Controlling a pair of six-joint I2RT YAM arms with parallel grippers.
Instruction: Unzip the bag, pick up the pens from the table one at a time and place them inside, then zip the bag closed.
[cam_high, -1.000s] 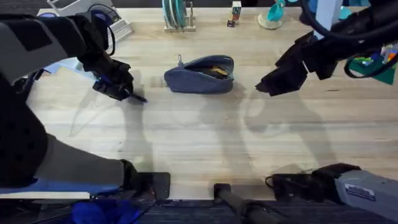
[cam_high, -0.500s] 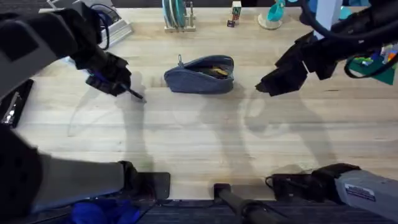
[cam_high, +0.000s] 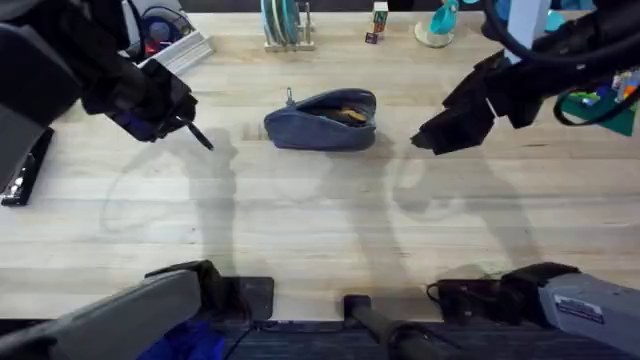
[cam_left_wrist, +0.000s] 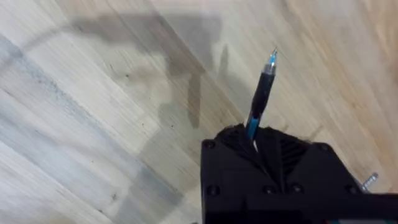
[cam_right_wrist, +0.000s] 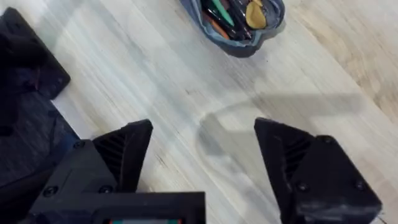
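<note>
Overhead: my left gripper (cam_high: 178, 124) pinches a pen (cam_left_wrist: 261, 93), its rear hidden; right gripper (cam_right_wrist: 202, 152) spread; bag (cam_high: 322, 119) unzipped, contents probably pens.

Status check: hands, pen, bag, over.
Left hand shut on pen, raised over table. Right hand open, empty, right of bag. Bag unzipped, items inside. Path unobstructed.

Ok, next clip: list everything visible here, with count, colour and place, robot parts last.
bag: one, blue-grey, table centre, unzipped, with pens and a yellow item inside.
pen: one, black with a blue tip, clamped in the left gripper, above the table.
table: one, light wood.
clutter: several items along the far edge, including a teal object.
dark flat object: one, left edge.
left gripper: one, black, left of the bag.
right gripper: one, black, open, right of the bag.
</note>
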